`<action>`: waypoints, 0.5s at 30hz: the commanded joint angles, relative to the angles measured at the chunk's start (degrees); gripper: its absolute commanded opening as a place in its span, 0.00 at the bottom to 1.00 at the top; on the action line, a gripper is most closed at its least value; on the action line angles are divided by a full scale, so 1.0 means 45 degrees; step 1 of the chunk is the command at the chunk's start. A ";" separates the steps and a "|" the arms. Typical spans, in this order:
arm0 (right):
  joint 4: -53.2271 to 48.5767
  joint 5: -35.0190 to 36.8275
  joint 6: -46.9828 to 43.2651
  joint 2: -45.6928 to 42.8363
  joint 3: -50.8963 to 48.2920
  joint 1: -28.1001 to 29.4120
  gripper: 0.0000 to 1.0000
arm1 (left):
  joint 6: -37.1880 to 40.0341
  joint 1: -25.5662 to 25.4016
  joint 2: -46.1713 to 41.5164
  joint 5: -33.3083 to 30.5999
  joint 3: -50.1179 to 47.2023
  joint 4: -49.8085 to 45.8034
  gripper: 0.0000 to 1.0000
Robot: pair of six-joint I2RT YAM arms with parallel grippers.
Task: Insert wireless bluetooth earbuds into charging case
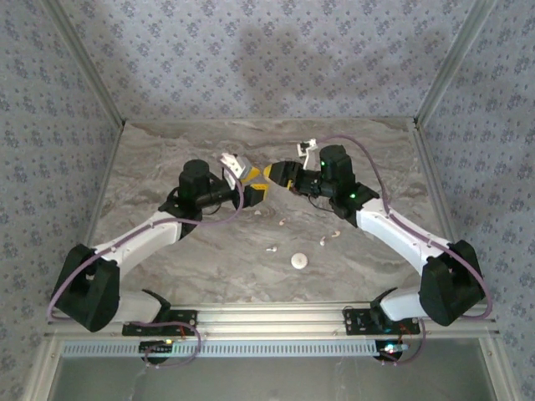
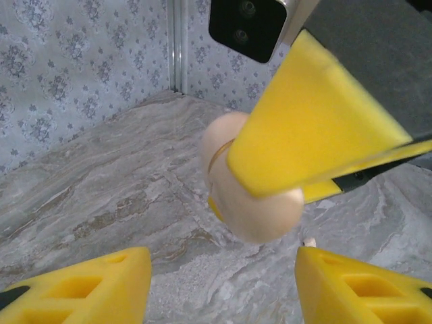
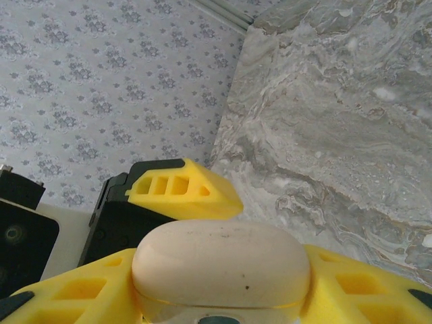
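Case [image 3: 221,260] clamped in right gripper [image 3: 219,297], earbuds [image 1: 328,238] on table [image 1: 209,263]

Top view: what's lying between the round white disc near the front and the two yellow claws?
Seen from above, two tiny white earbuds lie on the marble table there, apart from each other.

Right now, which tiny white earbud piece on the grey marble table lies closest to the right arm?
The rightmost earbud piece, a short way from that arm's white link; the upper piece and lower piece lie farther left.
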 commanded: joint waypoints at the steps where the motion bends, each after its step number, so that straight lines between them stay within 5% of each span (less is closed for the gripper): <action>1: 0.0488 0.0002 0.0137 -0.0310 -0.0039 0.0234 0.54 | -0.0631 -0.0049 0.0112 0.0237 0.0449 0.1109 0.59; 15: 0.0604 0.0221 0.0120 -0.0243 -0.0075 0.0416 0.55 | -0.1515 -0.0176 0.0361 0.0530 0.0549 0.1857 0.53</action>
